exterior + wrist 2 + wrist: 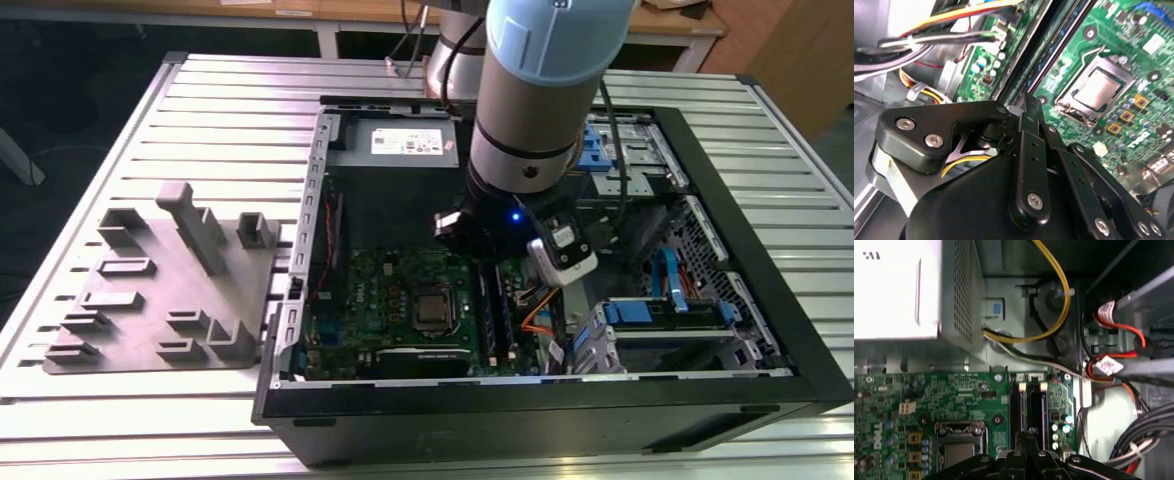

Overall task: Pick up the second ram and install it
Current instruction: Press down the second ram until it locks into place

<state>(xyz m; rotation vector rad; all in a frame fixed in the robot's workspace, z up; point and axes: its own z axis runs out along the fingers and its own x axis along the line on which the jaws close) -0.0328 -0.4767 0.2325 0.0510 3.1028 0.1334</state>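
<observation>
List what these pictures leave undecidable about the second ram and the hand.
- Whether the second ram is seated: in the exterior view the arm covers the slots' upper end.
- What the hand holds: in the first wrist view its tips meet over the slots, hiding anything between them.

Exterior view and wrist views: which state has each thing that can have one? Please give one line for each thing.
computer case: lying on its side, open, side panel off
gripper: inside the case, right above the memory slots
memory slots: filled or free, cannot tell
processor socket: frame closed, chip bare, no cooler on it
grey holder block: flat on the table beside the case, pockets look empty
</observation>
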